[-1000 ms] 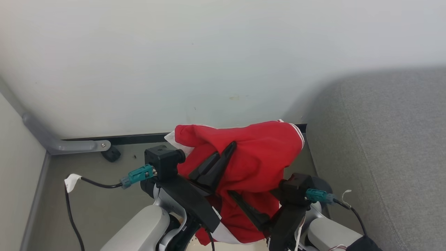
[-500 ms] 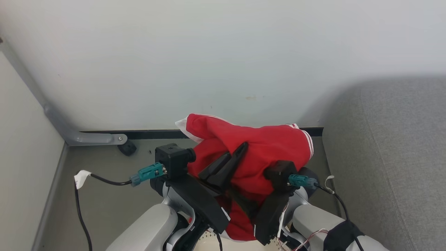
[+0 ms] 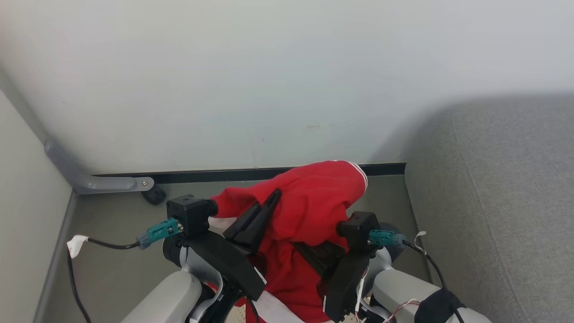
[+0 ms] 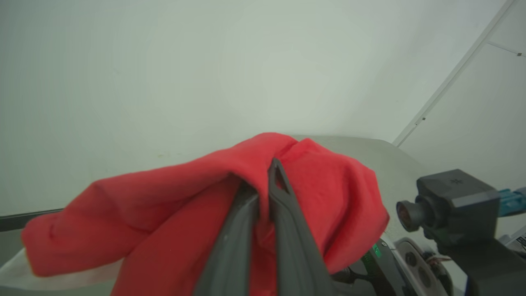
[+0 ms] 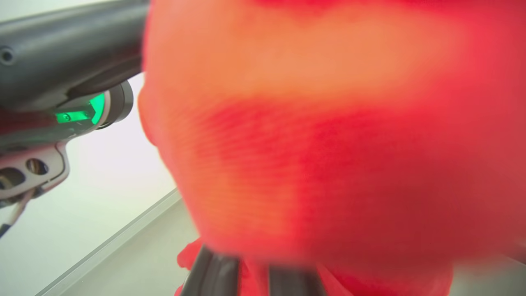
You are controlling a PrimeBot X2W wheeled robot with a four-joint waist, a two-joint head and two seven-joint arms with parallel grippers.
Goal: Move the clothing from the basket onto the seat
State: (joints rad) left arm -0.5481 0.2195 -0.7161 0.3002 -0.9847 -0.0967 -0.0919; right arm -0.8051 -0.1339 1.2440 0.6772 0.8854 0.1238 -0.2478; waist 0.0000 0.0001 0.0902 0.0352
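Observation:
The red clothing [image 3: 314,202] hangs in the air in front of me, bunched over both grippers, with white trim at its upper right. My left gripper [image 3: 274,194] is shut on a fold of it; in the left wrist view its fingers [image 4: 283,230] pinch the red fabric [image 4: 164,205]. My right gripper [image 3: 314,253] sits lower, under the cloth, its fingers [image 5: 213,271] close together with red fabric [image 5: 328,144] between them and draped over the tips. A sliver of the cream perforated basket [image 3: 235,314] shows at the bottom edge. The grey seat [image 3: 502,202] stands to the right.
A white wall [image 3: 269,67] with a black baseboard [image 3: 224,174] stands close ahead. A grey pipe bracket [image 3: 89,181] and a black caster [image 3: 154,195] sit in the left corner on the grey floor [image 3: 112,224]. Cables trail from both wrist cameras.
My right gripper has closed on the hanging red fabric. The clothing now sits lower and more bunched, and its white collar edge no longer sticks up. The left grip is unchanged.

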